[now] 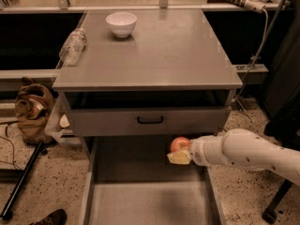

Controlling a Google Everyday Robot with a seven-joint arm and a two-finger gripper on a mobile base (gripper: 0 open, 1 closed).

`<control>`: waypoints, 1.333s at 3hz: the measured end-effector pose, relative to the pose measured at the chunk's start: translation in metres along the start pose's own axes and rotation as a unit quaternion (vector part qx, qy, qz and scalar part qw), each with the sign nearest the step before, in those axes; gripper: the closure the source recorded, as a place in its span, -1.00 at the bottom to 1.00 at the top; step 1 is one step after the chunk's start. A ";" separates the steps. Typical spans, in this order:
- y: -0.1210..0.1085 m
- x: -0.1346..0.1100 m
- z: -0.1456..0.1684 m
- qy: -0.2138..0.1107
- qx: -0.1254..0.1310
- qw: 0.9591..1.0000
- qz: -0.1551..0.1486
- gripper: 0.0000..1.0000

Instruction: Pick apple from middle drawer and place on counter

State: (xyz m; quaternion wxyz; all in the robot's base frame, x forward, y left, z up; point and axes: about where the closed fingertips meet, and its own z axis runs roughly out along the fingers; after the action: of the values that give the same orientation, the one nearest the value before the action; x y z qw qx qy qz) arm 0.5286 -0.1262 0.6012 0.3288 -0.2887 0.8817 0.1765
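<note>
The red apple (180, 144) sits in my gripper (178, 153), which is shut on it and holds it above the right side of the open middle drawer (140, 200). The white arm reaches in from the right edge. The grey counter (154, 55) lies above and behind the gripper, past the grey drawer front with the black handle (150, 120). The drawer floor under the apple is bare.
A white bowl (121, 23) stands at the back left of the counter and a clear plastic bottle (72, 46) lies at its left edge. A brown bag (33, 111) and a black pole (21, 182) are on the floor at the left. A chair base (276, 203) is at the right.
</note>
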 end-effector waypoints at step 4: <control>0.010 -0.109 -0.156 -0.037 0.062 0.997 -0.022 1.00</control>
State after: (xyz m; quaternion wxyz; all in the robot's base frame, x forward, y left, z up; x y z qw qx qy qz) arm 0.5149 -0.1534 0.7889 0.3817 -0.2802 0.8719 0.1252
